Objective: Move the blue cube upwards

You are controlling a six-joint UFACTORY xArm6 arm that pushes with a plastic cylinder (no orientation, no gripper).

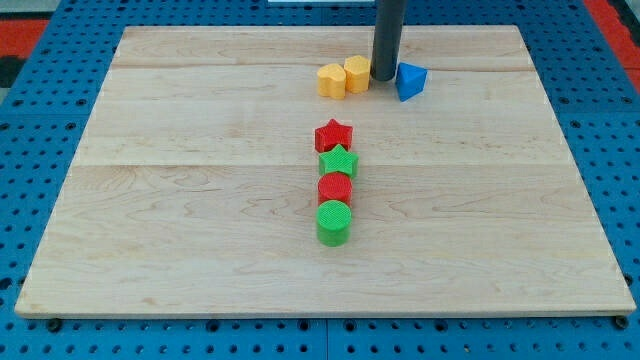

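Observation:
The blue block (410, 81), angular in shape, sits near the view's top, right of centre. My tip (384, 78) stands just to its left, touching or nearly touching it, between it and a yellow hexagon-like block (357, 73). A second yellow block (331, 80), rounded, sits touching the first on its left. The rod rises from the tip out of the view's top.
A column of blocks stands in the board's middle: a red star (334, 135), a green star (338, 161), a red cylinder (335, 188) and a green cylinder (334, 222). The wooden board (200, 200) lies on a blue pegboard surface.

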